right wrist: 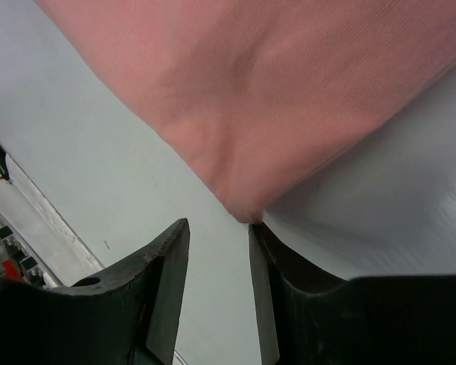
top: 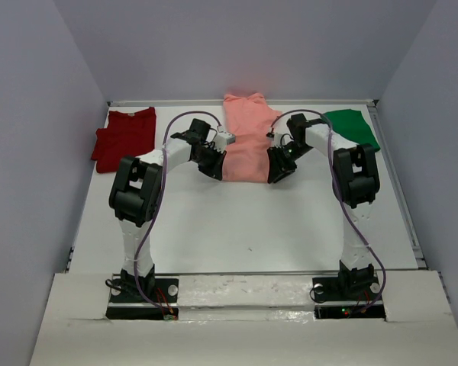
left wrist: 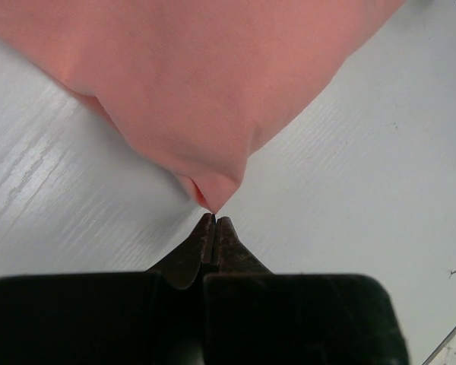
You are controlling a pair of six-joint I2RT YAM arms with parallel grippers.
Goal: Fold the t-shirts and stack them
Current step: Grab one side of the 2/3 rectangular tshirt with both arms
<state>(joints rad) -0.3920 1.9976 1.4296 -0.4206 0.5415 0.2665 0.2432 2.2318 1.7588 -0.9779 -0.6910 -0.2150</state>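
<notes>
Noted: left end effector [left wrist: 215,220] pinched shut on a corner of the pink shirt [left wrist: 213,91]; right end effector [right wrist: 219,228] part-open, another corner between its tips, presumably for folding.

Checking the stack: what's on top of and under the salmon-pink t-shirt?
No shirt lies on the salmon-pink t-shirt. Under its near corners only white table shows; beneath its middle is covered. The dark red t-shirt and green t-shirt lie apart.
</notes>
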